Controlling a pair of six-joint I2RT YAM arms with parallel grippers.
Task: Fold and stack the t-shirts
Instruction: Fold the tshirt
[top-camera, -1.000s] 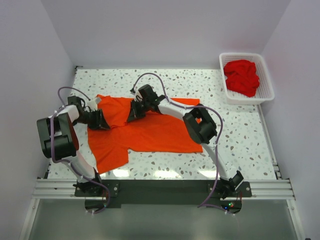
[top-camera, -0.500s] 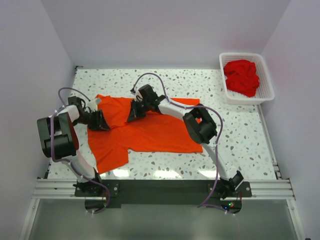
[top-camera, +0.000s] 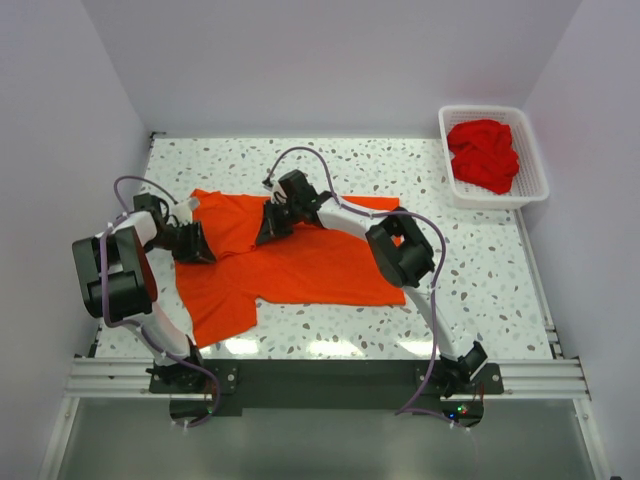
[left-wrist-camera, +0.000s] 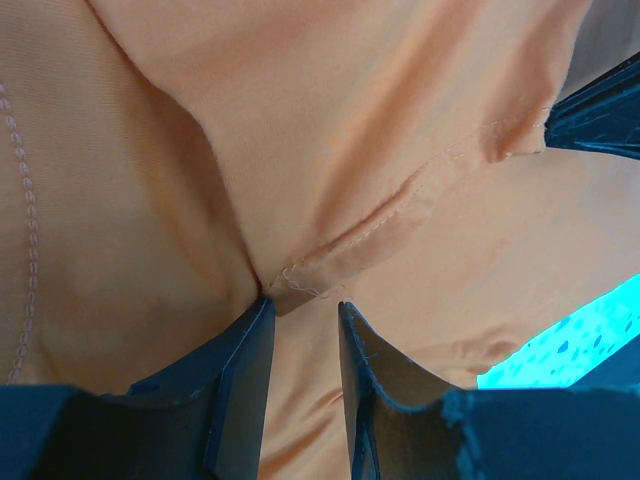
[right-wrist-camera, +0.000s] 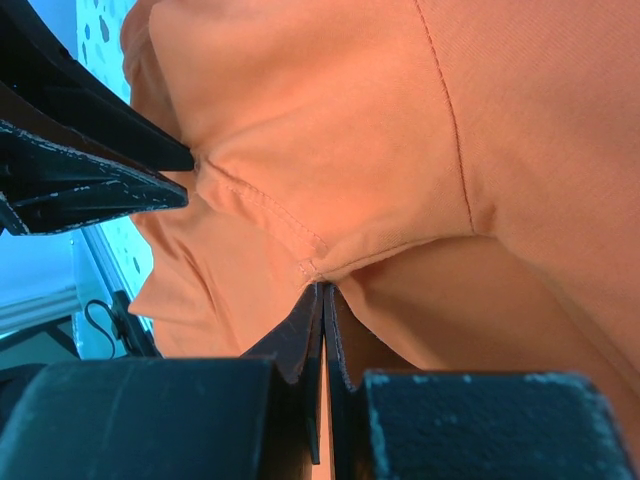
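Observation:
A bright orange-red t-shirt (top-camera: 310, 265) lies spread on the speckled table, with one sleeve hanging toward the near left. My left gripper (top-camera: 198, 243) is at the shirt's left side. In the left wrist view its jaws (left-wrist-camera: 303, 300) stand a narrow gap apart, with a stitched hem fold (left-wrist-camera: 360, 240) at their tips. My right gripper (top-camera: 268, 228) is on the shirt's upper middle. In the right wrist view it (right-wrist-camera: 325, 288) is shut on a pinched fold of the orange cloth (right-wrist-camera: 330, 140). Deeper red t-shirts (top-camera: 485, 155) lie bunched in the basket.
A white plastic lattice basket (top-camera: 541, 150) stands at the back right corner of the table. The speckled tabletop (top-camera: 480, 280) is ringed by white walls at the left, back and right. The arm bases sit on a metal rail (top-camera: 320, 378) at the near edge.
My left gripper has shifted slightly to the left on the shirt. The right gripper and the shirt look the same.

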